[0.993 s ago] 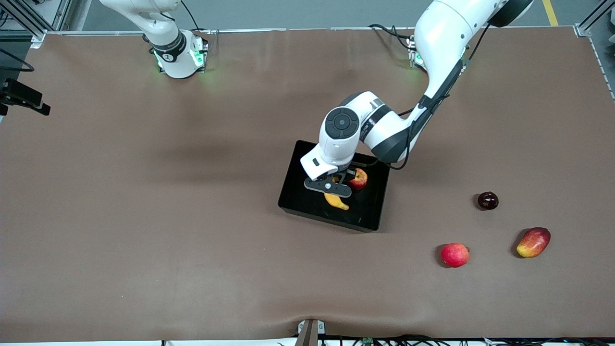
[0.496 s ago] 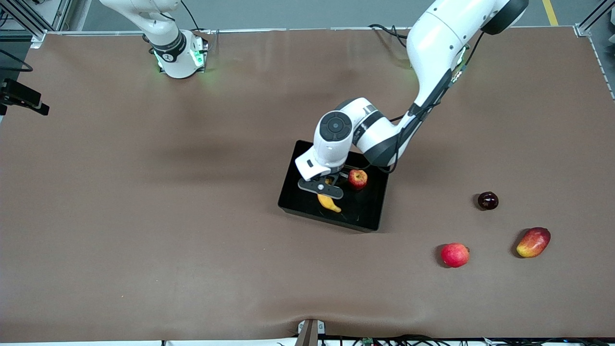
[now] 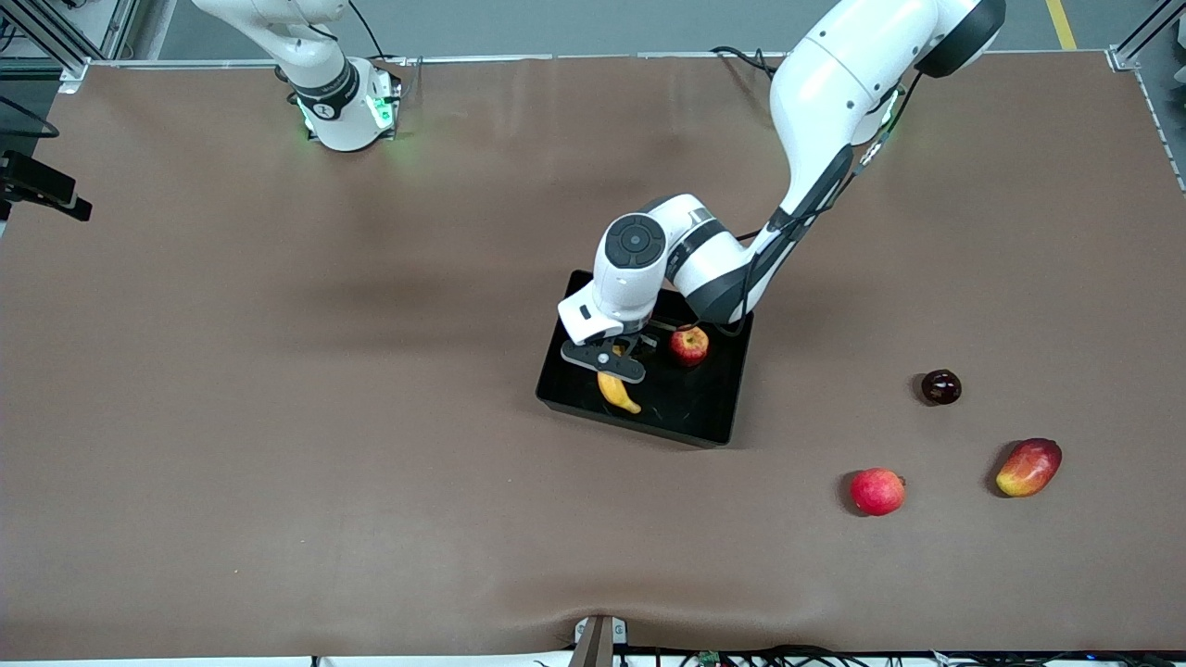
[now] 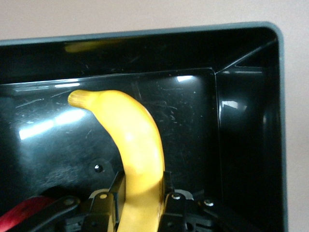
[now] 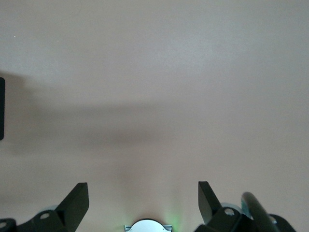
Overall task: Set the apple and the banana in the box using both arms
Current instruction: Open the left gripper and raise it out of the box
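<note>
The black box sits mid-table. The apple lies in it, at the side toward the left arm's end; a red sliver of it shows in the left wrist view. My left gripper is low inside the box, shut on the yellow banana. In the left wrist view the fingers clamp the banana on both sides, its tip pointing at the box wall. My right gripper is open and empty over bare table near its base; it shows at the far left edge of the front view.
On the table toward the left arm's end lie a pinkish-red round fruit, a red-yellow mango-like fruit and a dark round fruit. The black device seen at the table's edge at the right arm's end is my right gripper.
My left gripper has carried the banana across the box toward the right arm's end, away from the apple. The apple and the right arm have not moved.
</note>
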Controlling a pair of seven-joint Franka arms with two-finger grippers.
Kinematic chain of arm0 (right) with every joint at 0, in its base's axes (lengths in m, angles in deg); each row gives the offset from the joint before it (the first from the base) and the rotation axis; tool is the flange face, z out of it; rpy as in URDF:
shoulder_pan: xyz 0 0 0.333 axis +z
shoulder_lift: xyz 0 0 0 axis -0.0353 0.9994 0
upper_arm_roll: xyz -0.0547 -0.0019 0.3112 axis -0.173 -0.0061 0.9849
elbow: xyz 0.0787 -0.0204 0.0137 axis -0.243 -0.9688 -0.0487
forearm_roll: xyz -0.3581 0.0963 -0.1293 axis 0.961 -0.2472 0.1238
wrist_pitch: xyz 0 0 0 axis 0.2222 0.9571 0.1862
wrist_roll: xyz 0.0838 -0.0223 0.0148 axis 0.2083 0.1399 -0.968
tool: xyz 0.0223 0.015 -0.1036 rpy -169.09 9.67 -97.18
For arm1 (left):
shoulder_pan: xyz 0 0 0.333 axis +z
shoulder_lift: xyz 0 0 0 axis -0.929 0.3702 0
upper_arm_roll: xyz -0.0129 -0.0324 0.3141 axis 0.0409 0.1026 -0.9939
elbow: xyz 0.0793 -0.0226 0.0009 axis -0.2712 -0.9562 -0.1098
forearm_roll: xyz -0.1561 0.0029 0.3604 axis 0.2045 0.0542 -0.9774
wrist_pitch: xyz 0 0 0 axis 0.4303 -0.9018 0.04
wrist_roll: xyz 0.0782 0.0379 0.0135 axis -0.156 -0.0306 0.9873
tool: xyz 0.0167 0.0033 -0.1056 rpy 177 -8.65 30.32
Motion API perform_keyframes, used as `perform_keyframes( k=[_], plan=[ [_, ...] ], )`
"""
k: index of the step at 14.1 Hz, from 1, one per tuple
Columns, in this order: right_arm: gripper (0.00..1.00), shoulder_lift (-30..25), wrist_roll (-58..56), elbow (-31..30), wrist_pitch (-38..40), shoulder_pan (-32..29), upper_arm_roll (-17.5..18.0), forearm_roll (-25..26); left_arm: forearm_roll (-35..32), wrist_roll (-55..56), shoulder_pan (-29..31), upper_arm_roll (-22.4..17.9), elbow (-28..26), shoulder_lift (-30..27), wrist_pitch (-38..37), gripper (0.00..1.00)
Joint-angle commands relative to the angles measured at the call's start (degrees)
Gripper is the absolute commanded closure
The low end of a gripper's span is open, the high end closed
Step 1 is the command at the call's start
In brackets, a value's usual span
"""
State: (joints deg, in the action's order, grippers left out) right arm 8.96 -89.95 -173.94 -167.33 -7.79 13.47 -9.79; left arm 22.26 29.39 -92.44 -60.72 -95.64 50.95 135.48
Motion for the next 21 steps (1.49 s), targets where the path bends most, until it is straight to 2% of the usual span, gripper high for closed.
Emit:
perform_keyframes(
  k=[1,3,4,5,10,17,19,21],
  plan=[
    [0.00,0.0,-0.7,0.3,0.6,-2.0,0.9,-1.2,-1.5,1.2,-1.8,-0.8,0.6,1.6,2.4,1.00],
    [0.00,0.1,-0.7,0.3,0.7,-2.1,0.9,-1.4,-1.5,1.2,-2.0,-1.4,0.6,2.2,2.8,1.00],
    [0.00,0.1,-0.7,0.3,0.7,-2.1,0.9,-1.5,-1.5,1.3,-2.0,-1.5,0.6,2.3,2.8,0.56],
    [0.00,0.1,-0.7,0.1,0.7,-2.2,0.9,-1.5,-1.7,1.2,-2.0,-1.5,0.6,2.1,2.9,0.01],
    [0.00,0.1,-0.7,0.1,0.7,-2.3,0.9,-1.5,-2.0,2.6,0.0,-2.0,1.4,-2.0,1.7,0.00],
    [0.00,0.1,-0.7,0.1,0.7,-2.4,0.9,-1.5,-0.3,1.7,11.9,-1.2,3.3,-19.7,-22.4,0.00],
    [0.00,0.1,-0.7,0.1,0.7,-2.4,0.9,-1.5,0.2,1.7,14.0,-1.2,3.4,-23.2,-26.4,0.00],
    [0.00,0.1,-0.7,0.1,0.7,-2.5,0.9,-1.5,3.7,1.6,17.3,-1.5,4.2,-26.1,-29.9,0.00]
  ],
)
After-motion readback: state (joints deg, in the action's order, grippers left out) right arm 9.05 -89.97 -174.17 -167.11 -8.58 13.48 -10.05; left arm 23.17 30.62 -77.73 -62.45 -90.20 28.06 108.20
